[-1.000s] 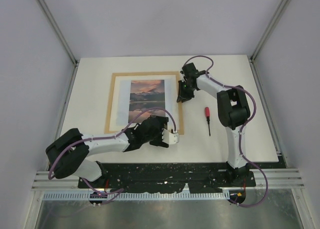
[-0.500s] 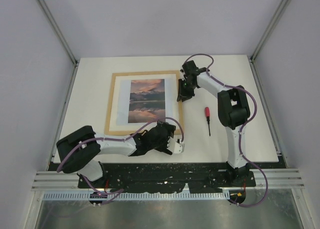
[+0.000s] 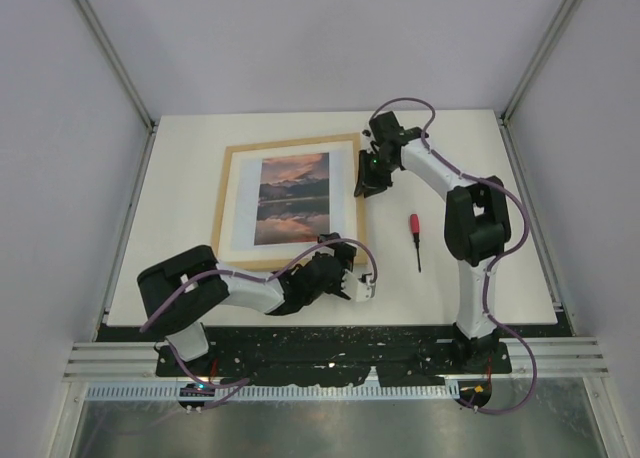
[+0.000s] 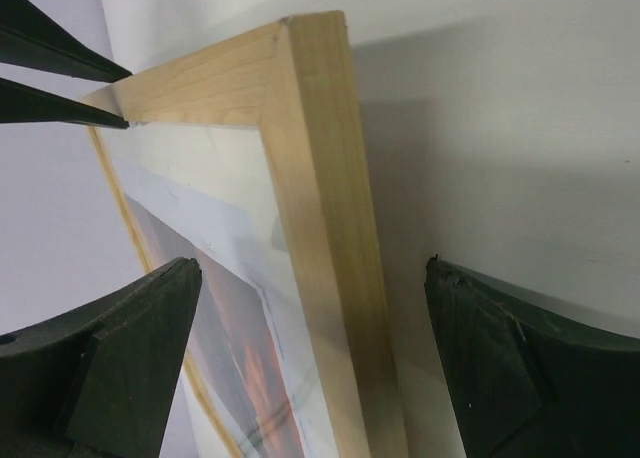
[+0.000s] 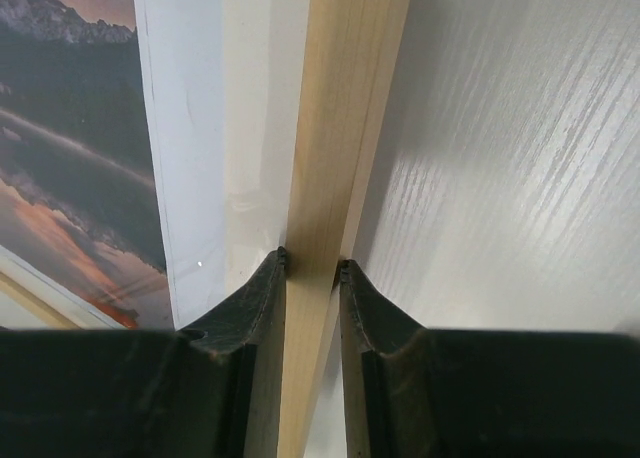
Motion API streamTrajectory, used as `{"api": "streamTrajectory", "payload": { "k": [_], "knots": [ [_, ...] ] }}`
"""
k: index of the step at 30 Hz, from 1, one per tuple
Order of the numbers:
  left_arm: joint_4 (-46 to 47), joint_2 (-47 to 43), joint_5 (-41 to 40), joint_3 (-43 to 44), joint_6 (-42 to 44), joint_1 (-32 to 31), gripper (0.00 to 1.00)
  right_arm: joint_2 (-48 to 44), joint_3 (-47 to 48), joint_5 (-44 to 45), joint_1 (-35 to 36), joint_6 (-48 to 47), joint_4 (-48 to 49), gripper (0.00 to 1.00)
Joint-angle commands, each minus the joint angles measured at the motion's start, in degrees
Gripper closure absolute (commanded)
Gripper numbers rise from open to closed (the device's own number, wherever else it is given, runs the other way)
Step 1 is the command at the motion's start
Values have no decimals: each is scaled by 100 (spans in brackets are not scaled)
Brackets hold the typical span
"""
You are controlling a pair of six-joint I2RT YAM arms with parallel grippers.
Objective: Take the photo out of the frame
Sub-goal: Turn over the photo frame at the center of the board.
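- The left gripper (image 3: 358,284) (image 4: 320,363) is low at the near right corner of the frame (image 3: 290,143). Its jaws are spread wide and hold nothing. In the left wrist view one finger (image 4: 125,363) is over the glazed face and the other (image 4: 525,373) is over the bare table (image 3: 450,268), with the wooden near strip (image 4: 330,188) running up between them and touching neither.
- The frame lies ahead of and to the left of that gripper, a little askew on the table. Its right edge is raised off the surface.
- The photo (image 3: 290,198) (image 4: 245,378) is inside the frame, under the front pane, sunset side up with its pale border all round. It sits just to the left of the strip the right gripper is working at.
- The right gripper (image 3: 366,184) (image 5: 312,270) has closed on the frame's right-hand strip (image 5: 345,98), partway along it. One fingertip (image 5: 265,288) presses the inner side by the pane and the other presses the outer side. The photo (image 5: 70,128) shows to the left of its fingers.
- A red-handled screwdriver (image 3: 413,228) lies on the table nearer the arm bases than the right gripper and to its right, apart from the frame.
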Motion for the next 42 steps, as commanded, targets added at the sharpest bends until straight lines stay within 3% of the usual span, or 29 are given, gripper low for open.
{"api": "streamTrajectory", "payload": {
  "k": [1, 4, 10, 15, 21, 23, 24, 26, 28, 33, 42],
  "knots": [
    [440, 133, -358, -33, 96, -44, 4, -805, 313, -536, -42, 77, 39, 92],
    [606, 133, -490, -41, 131, -44, 21, -849, 261, -553, -69, 68, 39, 92],
    [783, 133, -851, 38, 184, -53, 70, -814, 50, -597, -174, 77, 74, 92],
    [862, 37, -1018, 73, 290, -26, 86, -806, 6, -632, -253, 59, 100, 92],
    [608, -393, -1080, 196, 307, 52, 91, -928, 102, -781, -376, -90, 135, 92],
    [318, -665, -1062, 292, 281, 105, 95, -964, 251, -913, -490, -256, 135, 74],
    [82, -814, -1053, 380, 246, 140, 100, -1033, 321, -1070, -639, -309, 179, 54],
    [-489, -1209, -992, 590, 115, 202, 100, -1156, 409, -1473, -937, -389, 275, 35],
    [-1401, -1570, -852, 880, -105, 263, 100, -1262, 480, -1939, -1262, -477, 355, 26],
    [-3581, -2142, -421, 2127, -843, 378, 100, -1718, 148, -2889, -1948, -1003, 592, 21],
    [-6325, -2284, 361, 4499, -1617, 580, 100, -2896, -1698, -3041, -2407, -2558, 1242, 20]
  ]
}}
